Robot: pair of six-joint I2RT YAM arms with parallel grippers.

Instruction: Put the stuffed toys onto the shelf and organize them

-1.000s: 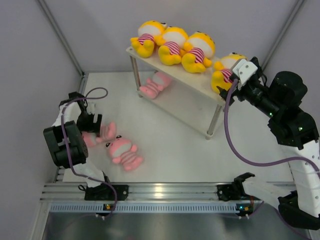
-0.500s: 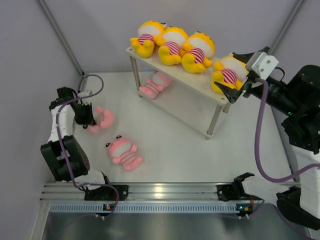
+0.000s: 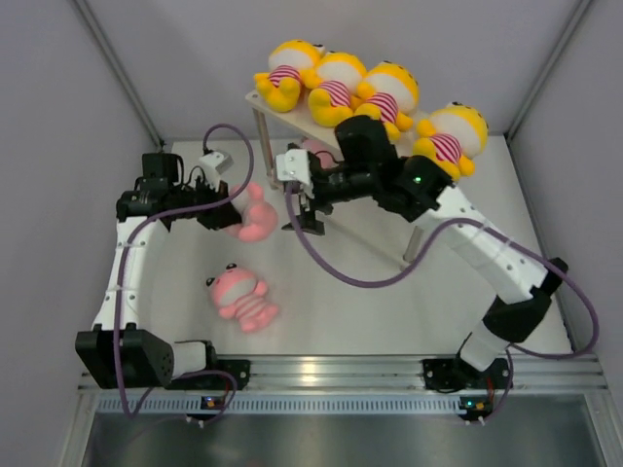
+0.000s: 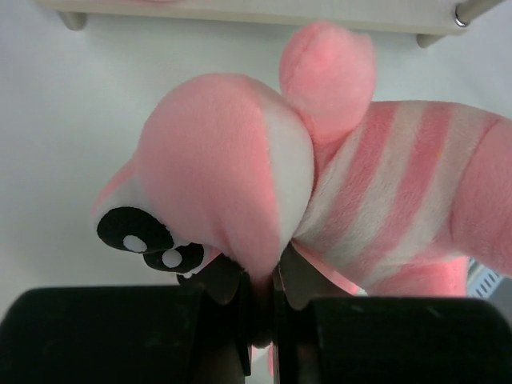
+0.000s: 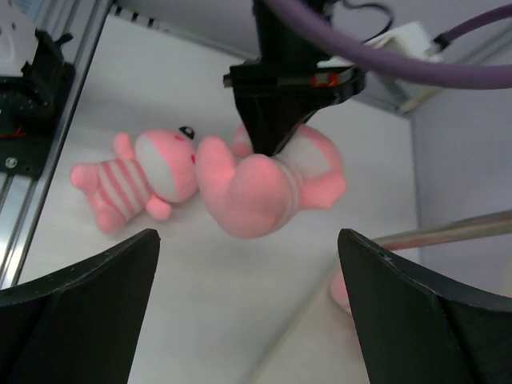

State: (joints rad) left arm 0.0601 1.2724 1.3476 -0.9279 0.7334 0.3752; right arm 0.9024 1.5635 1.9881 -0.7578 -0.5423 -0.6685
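Observation:
My left gripper [image 3: 222, 218] is shut on a pink stuffed toy [image 3: 251, 218] and holds it off the floor, left of the shelf [image 3: 265, 105]. In the left wrist view the jaws pinch the plush [image 4: 240, 160] just below its head. My right gripper [image 3: 300, 212] stands open right beside that toy, facing it, with nothing between its fingers [image 5: 80, 304]. The held toy [image 5: 264, 188] hangs just beyond its tips. A second pink toy [image 3: 241, 295] lies on the floor. Several yellow toys [image 3: 336, 88] lie in a row on the shelf's top board.
Another pink toy [image 3: 313, 146] lies on the shelf's lower board, mostly hidden by my right arm. The right arm reaches across the front of the shelf. A thin shelf leg [image 3: 416, 238] stands at the near right corner. Grey walls close in three sides.
The left gripper shut on the pink toy, lifted it and carried it right toward the shelf. The right arm swung from the shelf's right end across to face that toy.

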